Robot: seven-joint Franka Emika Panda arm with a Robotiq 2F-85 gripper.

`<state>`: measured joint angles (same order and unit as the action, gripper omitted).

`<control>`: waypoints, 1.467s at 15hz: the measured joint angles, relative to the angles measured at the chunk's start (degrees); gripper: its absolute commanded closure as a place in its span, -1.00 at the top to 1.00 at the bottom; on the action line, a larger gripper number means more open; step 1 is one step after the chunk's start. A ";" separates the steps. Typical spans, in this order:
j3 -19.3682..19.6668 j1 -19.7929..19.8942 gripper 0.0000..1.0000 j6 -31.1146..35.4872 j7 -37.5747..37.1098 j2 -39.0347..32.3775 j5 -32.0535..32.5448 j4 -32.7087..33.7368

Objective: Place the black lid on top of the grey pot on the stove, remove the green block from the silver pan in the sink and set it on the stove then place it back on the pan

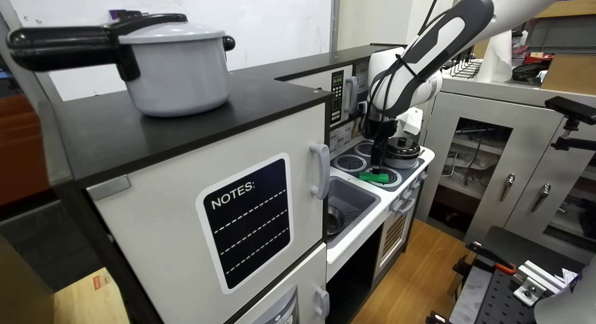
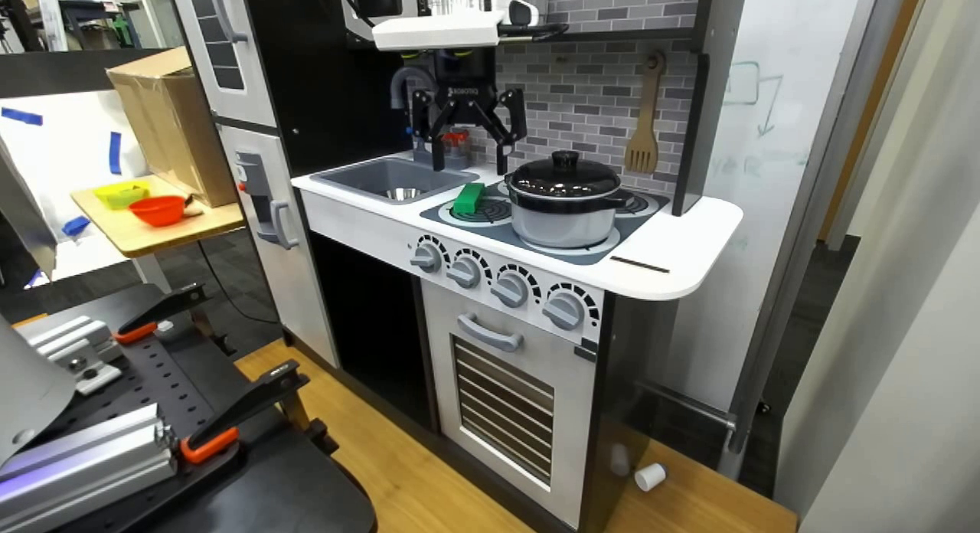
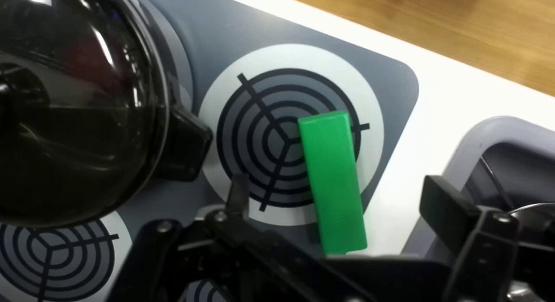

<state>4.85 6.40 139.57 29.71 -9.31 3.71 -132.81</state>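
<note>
The black lid (image 2: 565, 178) sits on the grey pot (image 2: 563, 223), which stands on a burner of the stove (image 2: 430, 213). On the stove's burner nearest the sink (image 1: 359, 190) lies the green block (image 3: 333, 180); its end sticks out past the ring toward the white rim. My gripper (image 2: 470, 158) hangs above, jaws wide apart. In the wrist view the block shows between the fingertips, touching neither. In that view the left fingertip (image 3: 238, 192) is over the burner and the other over the sink's edge. A silver pan (image 1: 335, 220) rests in the basin, partly hidden.
A grey faucet (image 2: 412, 81) rises behind the sink, and a tiled back wall (image 2: 589, 96) stands behind the stove. A wooden spatula (image 2: 645, 127) hangs there. On the high counter stands a large pale-grey pot (image 1: 179, 75) with a long black handle.
</note>
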 measured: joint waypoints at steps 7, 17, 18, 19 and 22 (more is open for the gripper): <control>-0.95 -0.59 1.00 0.09 -1.05 3.19 0.43 -4.70; -1.46 -1.87 1.00 0.45 -3.76 -0.72 6.21 -5.99; -1.37 -1.75 1.00 0.45 -3.80 -0.72 6.84 -5.44; -1.19 -1.64 1.00 0.45 -3.83 -0.71 7.35 -4.89; -0.34 -1.32 1.00 0.37 -3.84 -0.73 8.46 -3.54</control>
<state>4.51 5.08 139.94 25.87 -10.03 12.17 -136.35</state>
